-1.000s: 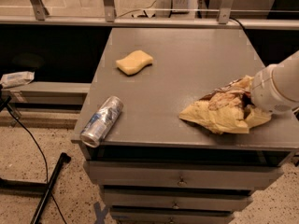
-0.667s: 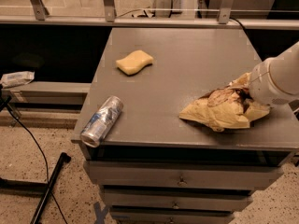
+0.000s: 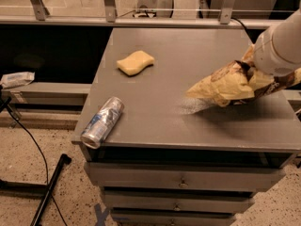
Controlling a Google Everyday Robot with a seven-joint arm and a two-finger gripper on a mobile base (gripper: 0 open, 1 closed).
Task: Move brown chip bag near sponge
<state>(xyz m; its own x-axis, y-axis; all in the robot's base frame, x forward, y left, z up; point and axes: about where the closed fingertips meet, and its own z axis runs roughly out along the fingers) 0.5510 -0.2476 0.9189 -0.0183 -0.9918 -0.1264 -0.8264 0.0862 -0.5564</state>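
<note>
Bag (image 3: pixel 225 86) up off the table (image 3: pixel 188 46) since a second ago; it lay flat near the right front edge then. Now it hangs tilted, left tip lowest, its shadow on the tabletop below. Gripper (image 3: pixel 249 72) at the right side, above the table, mostly hidden by the white wrist (image 3: pixel 280 51); jaws clamped on the bag's middle. Sponge (image 3: pixel 135 62) lies flat at left rear of the table, well apart from the bag. Can (image 3: pixel 102 122) on its side at the front left corner, one end just over the edge. Neither has shifted.
</note>
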